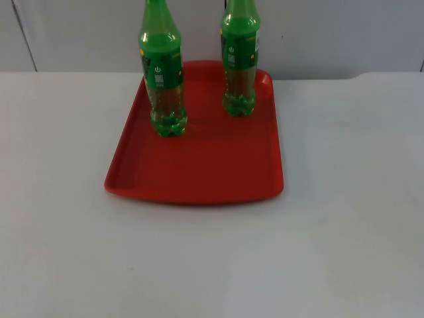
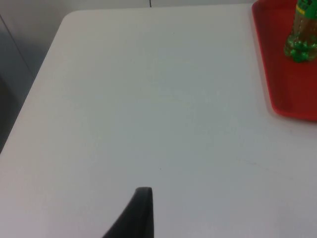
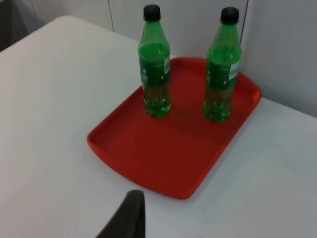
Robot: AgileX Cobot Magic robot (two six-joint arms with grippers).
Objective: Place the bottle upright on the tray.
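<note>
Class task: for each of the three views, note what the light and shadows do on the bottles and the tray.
Top view: both bottles glow translucent green, soft shadows on the red tray. Right wrist view: dim, even light. Left wrist view: the white table darkens at its edge.

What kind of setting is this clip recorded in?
Probably a lab test bench: a bare white table against a grey partition wall, holding just a red tray with two green bottles standing on it.

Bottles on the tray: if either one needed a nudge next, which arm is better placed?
Right, probably. Both bottles already stand upright on the tray, and the right wrist view faces them squarely. The left wrist view looks mostly over bare table, with the tray off to one side.
</note>
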